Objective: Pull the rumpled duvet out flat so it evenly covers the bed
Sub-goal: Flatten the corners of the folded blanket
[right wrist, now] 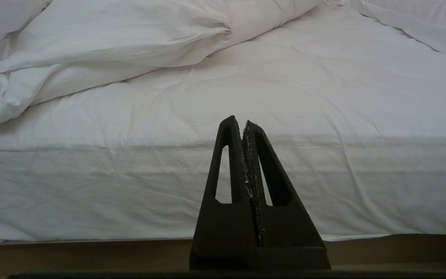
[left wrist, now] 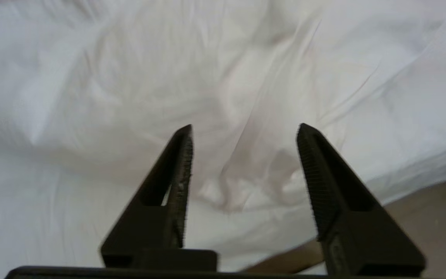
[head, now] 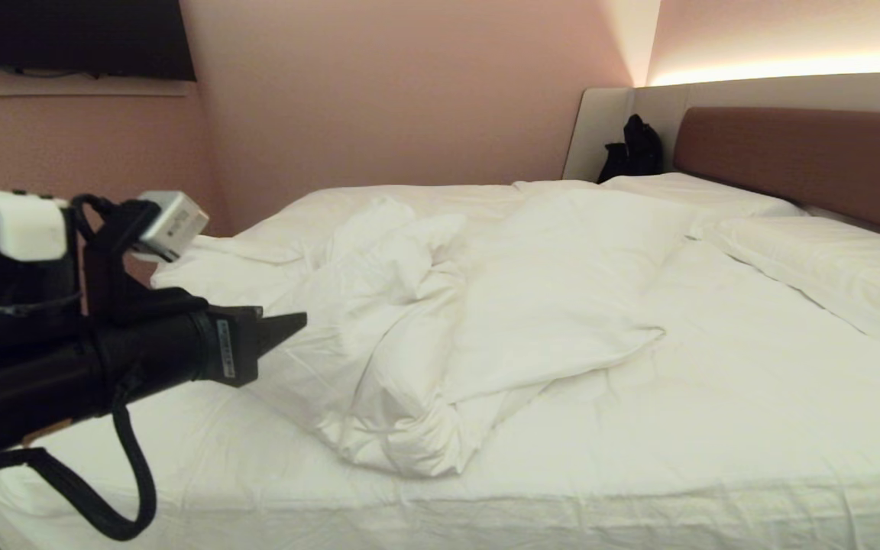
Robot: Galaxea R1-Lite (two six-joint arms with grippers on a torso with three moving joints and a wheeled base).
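Pink walls (head: 379,92) close in a small room, with a dark flat screen (head: 73,38) mounted high on the left side. Bunched across the middle and left of the mattress lies the thick, puffy white duvet (head: 440,321), folded over itself in deep creases, its nearest lump close to the front edge. It leaves the thin white fitted sheet (head: 753,397) bare over the right half and along the near side. That sheet covers the large low bed (head: 486,512), whose reddish-brown padded headboard (head: 807,160) stands in a pale grey surround at the right. Two flat white pillows (head: 829,267) lie against the headboard, and a small black bag-like object (head: 635,149) sits in the far corner.

From the left side, the black left gripper (left wrist: 244,130) reaches in over the near-left part of the bed, level and pointing at the duvet's crumpled edge; its fingers stand apart with nothing between them, clear of the fabric. Lower down, the black right gripper (right wrist: 243,121) faces the side of the mattress, fingers pressed together and empty.
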